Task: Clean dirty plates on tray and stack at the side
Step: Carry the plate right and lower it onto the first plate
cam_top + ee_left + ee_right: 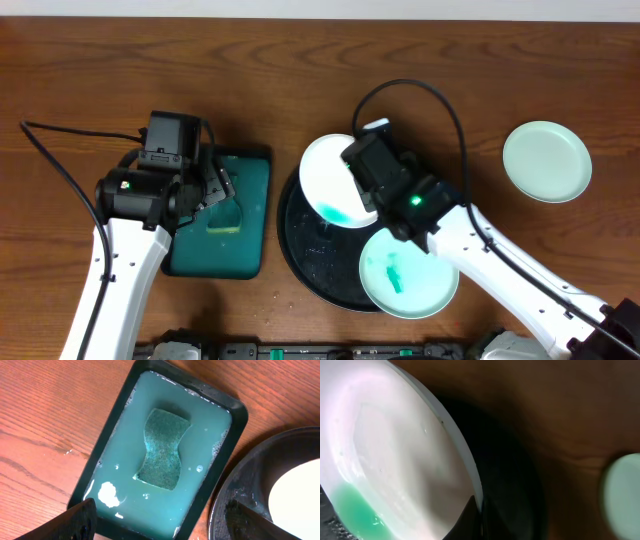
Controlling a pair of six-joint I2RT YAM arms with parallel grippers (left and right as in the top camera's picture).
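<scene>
Overhead, the right tool (pixel 352 172) pinches the green-smeared round white plate (pixel 325 180), tilted above the round black tray (pixel 300 250), presumably for scrubbing.

The table (pixel 300 60) is brown wood with darker wavy lines. The box tray (pixel 235 440) is black, and the water (pixel 200 425) in it is blue-green (a bit like pool water). The sponge (pixel 162 450) in the water is dark green and speckled. A blob of foam (pixel 106 494) is white. The round tray (pixel 300 250) is black with tiny shiny wet spots. The white plate (pixel 325 175) has a bright green smear (pixel 338 212) at one edge. The second plate (pixel 425 285) is pale green with a darker green streak (pixel 392 272). The far plate (pixel 546 161) is plain pale green.
</scene>
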